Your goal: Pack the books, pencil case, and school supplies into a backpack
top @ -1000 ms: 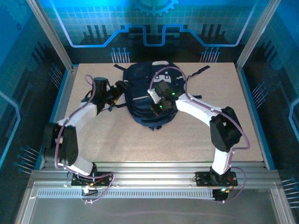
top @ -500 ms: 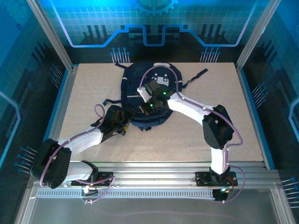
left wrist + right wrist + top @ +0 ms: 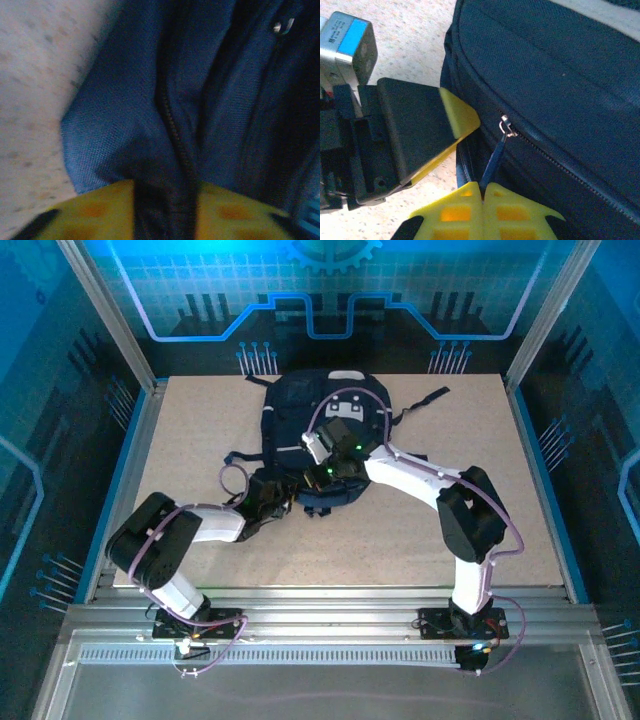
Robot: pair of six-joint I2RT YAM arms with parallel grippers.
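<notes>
- Swung in from the bag's left flank, the left gripper (image 3: 262, 502) now pinches a fold at the near-left corner of the backpack (image 3: 290, 415), which lies flat toward the far side of the table (image 3: 190, 450).
- Just beside it, the right gripper (image 3: 482, 192) is clenched on the blue zipper pull (image 3: 492, 160).
- From the pull, the zipper track (image 3: 560, 160) runs away along the bag's edge; any tug should probably follow that line.
</notes>
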